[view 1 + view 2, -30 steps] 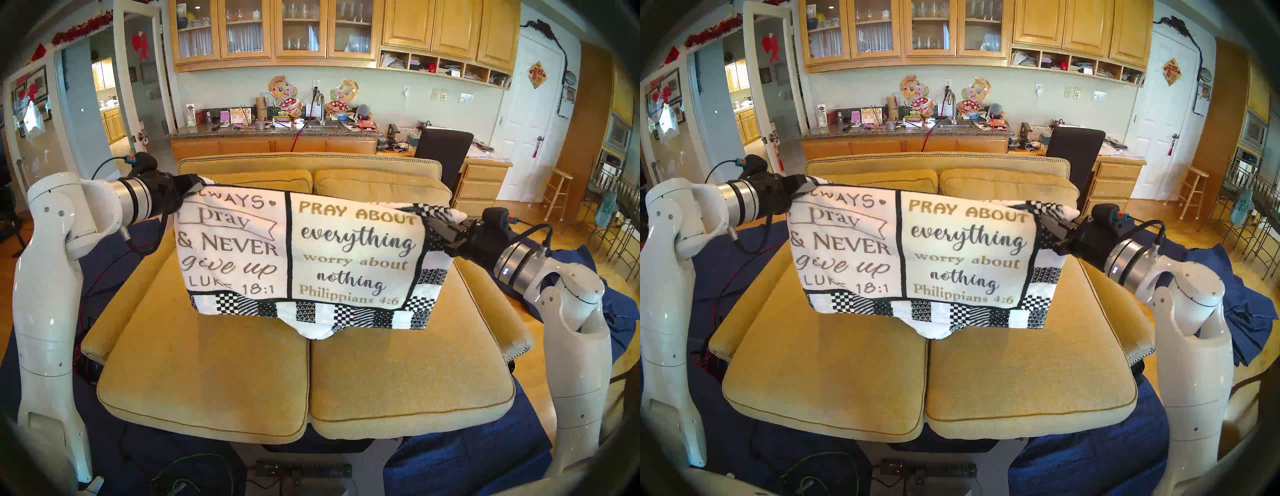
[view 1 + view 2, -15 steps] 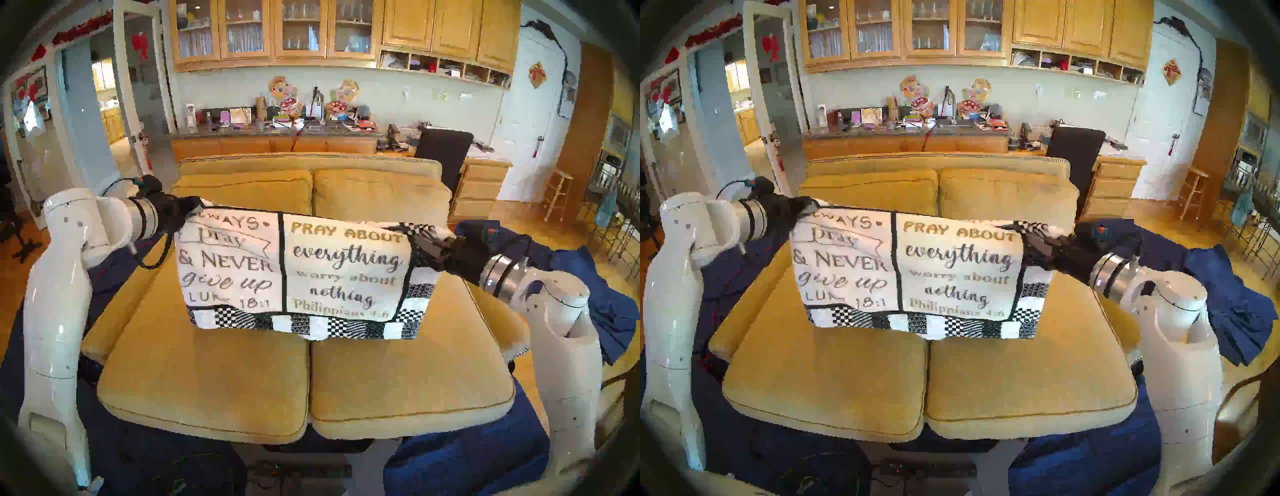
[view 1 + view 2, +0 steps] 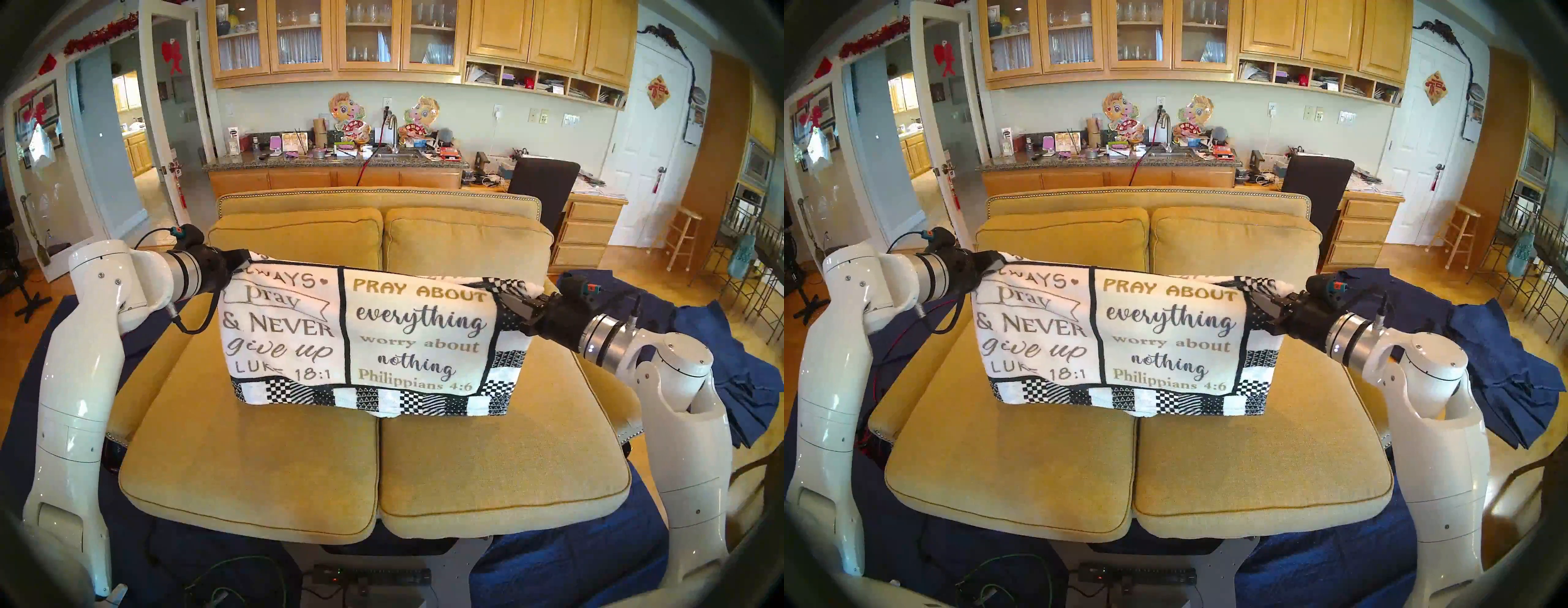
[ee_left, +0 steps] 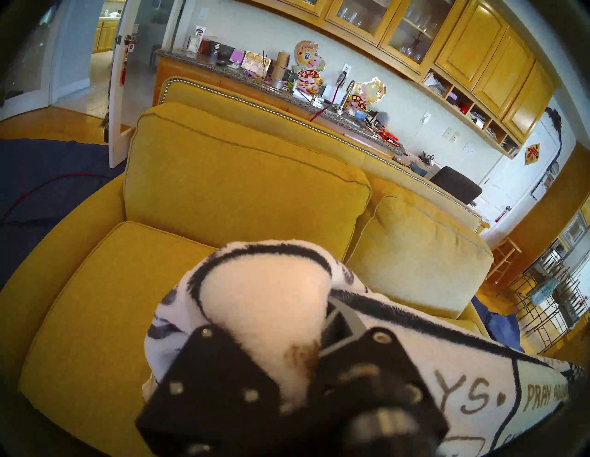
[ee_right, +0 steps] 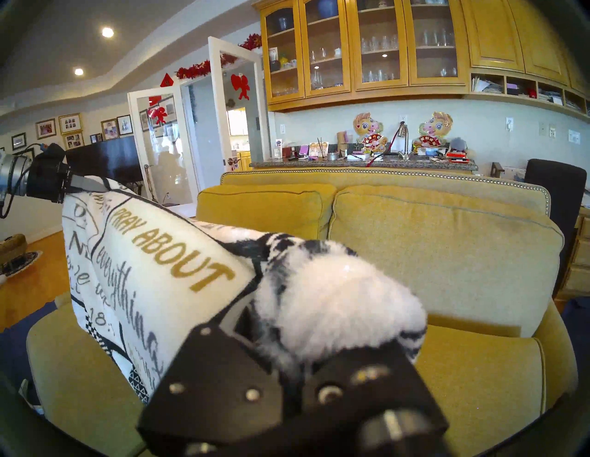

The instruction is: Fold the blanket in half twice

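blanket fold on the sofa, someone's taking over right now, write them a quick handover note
Left gripper: shut on the blanket's top left corner.
Right gripper: shut on its top right corner.
Blanket: stretched between both grippers, hanging in layers, its bottom edge at the yellow sofa's seat cushions.
Done: it looks folded at least once; how many times cannot be told.
Left: lay it flat, finish any remaining fold, release.

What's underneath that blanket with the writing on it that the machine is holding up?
Under the blanket, pinched at its top corners by the left gripper and right gripper, are the yellow sofa's seat cushions. Its lower edge looks to meet them. The seat right behind the hanging cloth is hidden.
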